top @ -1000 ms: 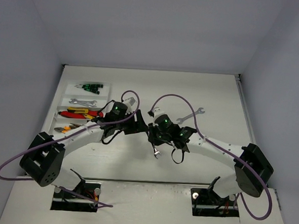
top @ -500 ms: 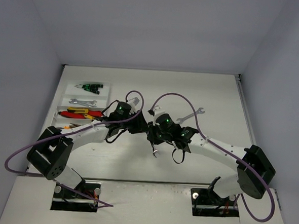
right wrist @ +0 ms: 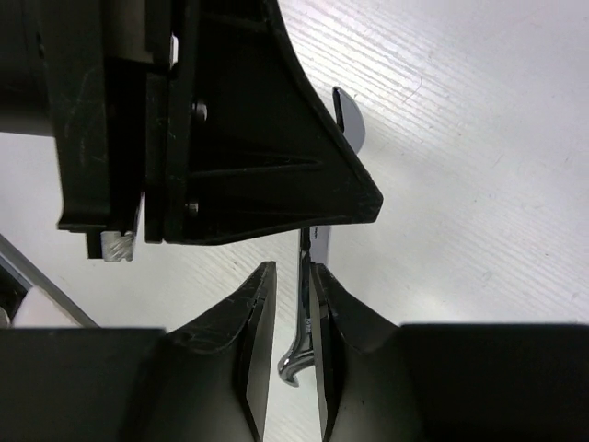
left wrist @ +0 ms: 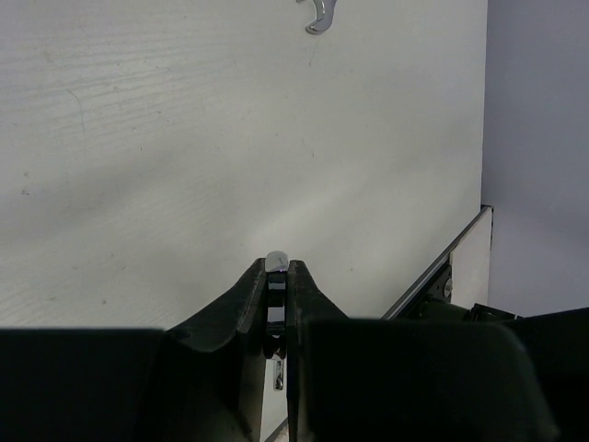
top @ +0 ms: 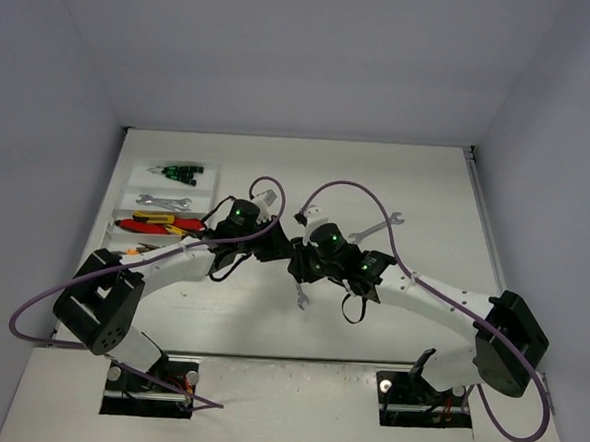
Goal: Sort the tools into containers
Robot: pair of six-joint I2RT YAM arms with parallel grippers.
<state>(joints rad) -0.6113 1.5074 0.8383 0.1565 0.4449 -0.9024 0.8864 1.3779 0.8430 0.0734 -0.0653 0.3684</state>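
Above the table's middle a silver wrench (top: 301, 302) hangs upright between both grippers. My left gripper (left wrist: 277, 267) is shut on its upper part, whose silver tip (left wrist: 276, 261) shows between the fingertips. My right gripper (right wrist: 293, 269) is slightly open around the lower shank (right wrist: 302, 341): the wrench lies against the right finger and a gap shows on the left. A second wrench (top: 377, 227) lies on the table to the right. The white tray (top: 127, 186) at the far left holds green-black screwdrivers (top: 178, 173), a wrench (top: 166, 202), red-yellow cutters (top: 160, 223) and orange pliers (top: 133, 254).
The left arm's black finger (right wrist: 258, 166) fills the upper left of the right wrist view, close to my right fingers. Purple cables (top: 347, 189) loop over both arms. The loose wrench's open end (left wrist: 318, 17) shows at the top of the left wrist view.
The left gripper has closed from wide open onto the wrench. The right jaws have eased apart a little. The left wrist has shifted slightly toward the right one, which has moved slightly up and away.
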